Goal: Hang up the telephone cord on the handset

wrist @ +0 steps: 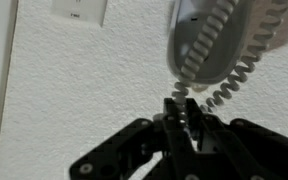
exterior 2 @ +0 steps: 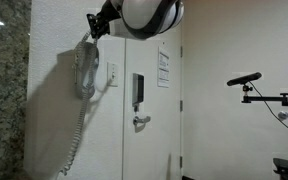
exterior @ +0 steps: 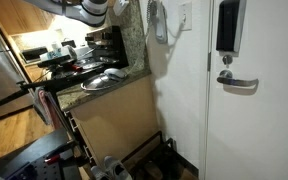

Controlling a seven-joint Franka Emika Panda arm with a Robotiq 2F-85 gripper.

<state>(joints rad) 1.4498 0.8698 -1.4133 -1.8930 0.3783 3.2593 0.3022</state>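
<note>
The light-grey handset (exterior 2: 83, 72) hangs upright on the white wall; it also shows in an exterior view (exterior: 157, 22) and at the top of the wrist view (wrist: 206, 30). The cream coiled telephone cord (exterior 2: 76, 135) droops below it and runs across the handset in the wrist view (wrist: 229, 75). My gripper (exterior 2: 92, 27) is at the handset's top end. In the wrist view its fingers (wrist: 182, 108) are shut on a stretch of the coiled cord, close to the wall.
A white switch plate (exterior 2: 111, 75) is on the wall beside the handset. A black box (exterior 2: 138, 90) and a lever handle (exterior 2: 140, 122) are on the door. A granite counter with pans (exterior: 102, 78) stands beside the wall. A camera arm (exterior 2: 254, 90) stands far off.
</note>
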